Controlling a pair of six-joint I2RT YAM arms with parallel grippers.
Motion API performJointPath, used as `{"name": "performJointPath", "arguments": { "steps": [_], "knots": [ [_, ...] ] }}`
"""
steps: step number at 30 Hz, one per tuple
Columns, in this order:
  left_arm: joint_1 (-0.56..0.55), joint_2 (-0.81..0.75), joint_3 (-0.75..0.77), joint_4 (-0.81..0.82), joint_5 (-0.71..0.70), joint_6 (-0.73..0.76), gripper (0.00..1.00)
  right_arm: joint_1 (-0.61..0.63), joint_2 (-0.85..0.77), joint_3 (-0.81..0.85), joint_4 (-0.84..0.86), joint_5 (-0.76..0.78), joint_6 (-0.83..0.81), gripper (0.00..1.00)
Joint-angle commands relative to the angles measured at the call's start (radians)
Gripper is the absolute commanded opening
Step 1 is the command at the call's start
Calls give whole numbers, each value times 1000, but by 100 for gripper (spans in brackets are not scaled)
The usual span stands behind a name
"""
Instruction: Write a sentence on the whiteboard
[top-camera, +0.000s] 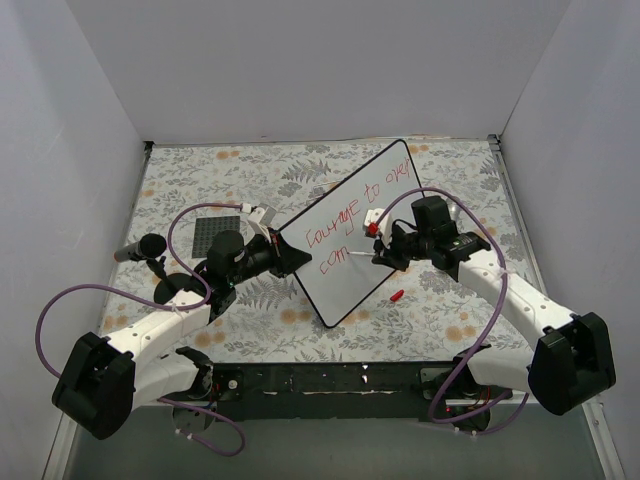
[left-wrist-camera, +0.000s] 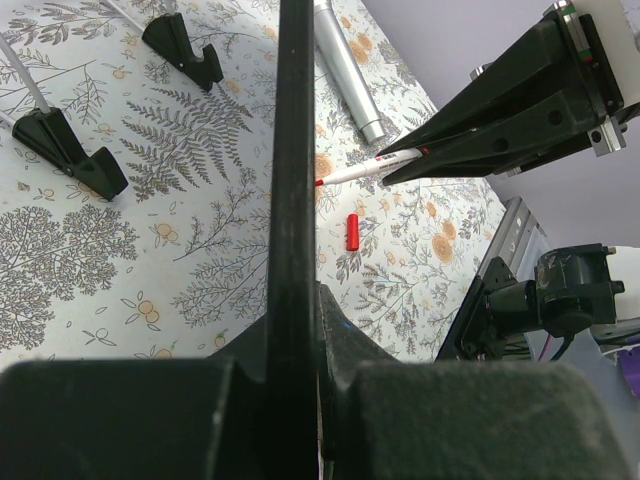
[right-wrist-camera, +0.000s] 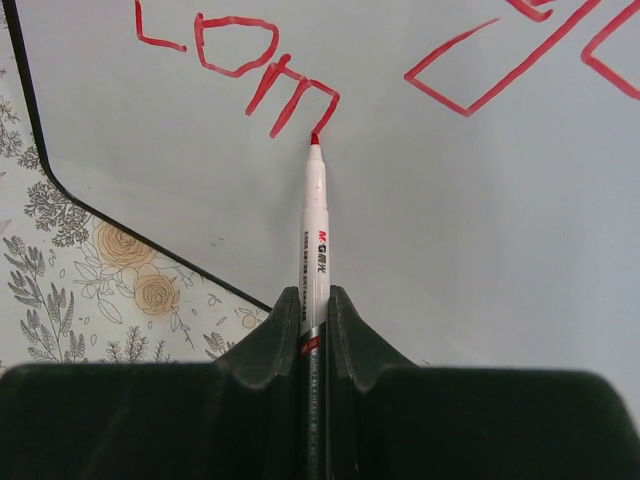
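The whiteboard (top-camera: 350, 262) stands tilted on its edge across the middle of the table. The sentence (top-camera: 345, 215) runs over it in red, in two slanted lines; the lower line reads "com" (right-wrist-camera: 270, 70). My left gripper (top-camera: 283, 255) is shut on the board's black rim (left-wrist-camera: 293, 150) at its left edge, its jaws (left-wrist-camera: 305, 300) pressed against both sides. My right gripper (right-wrist-camera: 314, 300) is shut on a white marker (right-wrist-camera: 315, 230). The marker's red tip touches the board (right-wrist-camera: 450, 220) at the end of the "m".
A red marker cap (top-camera: 397, 296) lies on the floral cloth just right of the board's lower corner. A black microphone-like rod (top-camera: 140, 248) and a dark square pad (top-camera: 215, 233) lie at the left. Two black stands (left-wrist-camera: 70, 150) sit near the board. White walls enclose the table.
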Motion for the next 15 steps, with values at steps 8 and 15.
{"name": "performJointPath", "arguments": {
  "steps": [8,15],
  "knots": [
    [-3,-21,20,17,13,35,0,-28,-13,54,32,-14,12,1],
    [-3,-22,21,19,13,37,0,-43,14,51,39,0,15,1]
  ]
}}
